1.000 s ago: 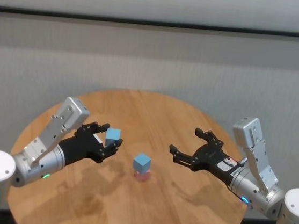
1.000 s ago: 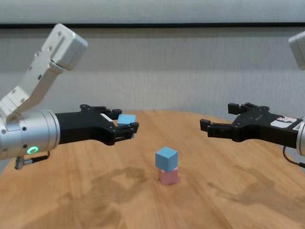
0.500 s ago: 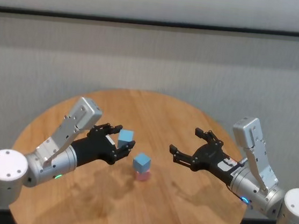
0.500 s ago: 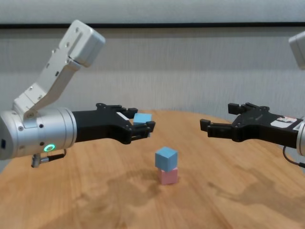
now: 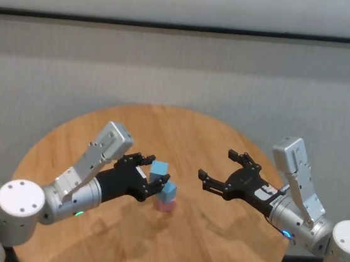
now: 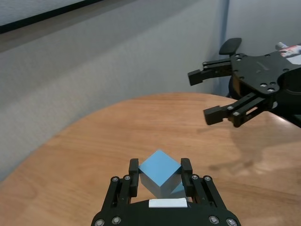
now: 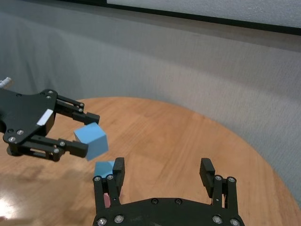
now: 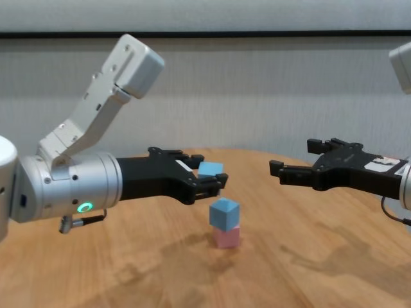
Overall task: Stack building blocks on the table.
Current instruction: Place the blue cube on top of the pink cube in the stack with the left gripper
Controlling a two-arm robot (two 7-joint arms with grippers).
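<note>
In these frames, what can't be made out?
- Pink block: left wrist view, hidden behind the held blue block; right wrist view, mostly behind the right gripper.
- Whether the held block is centred over the stacked blue block.
- Table: near edge cut off.

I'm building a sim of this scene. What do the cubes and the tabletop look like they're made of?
Cubes (held blue, stacked blue, pink): matte and uniformly coloured with crisp edges, likely foam or painted wood; can't tell which.
Table: wood-grain top with a soft sheen and faint reflections, either sealed wood or laminate.
</note>
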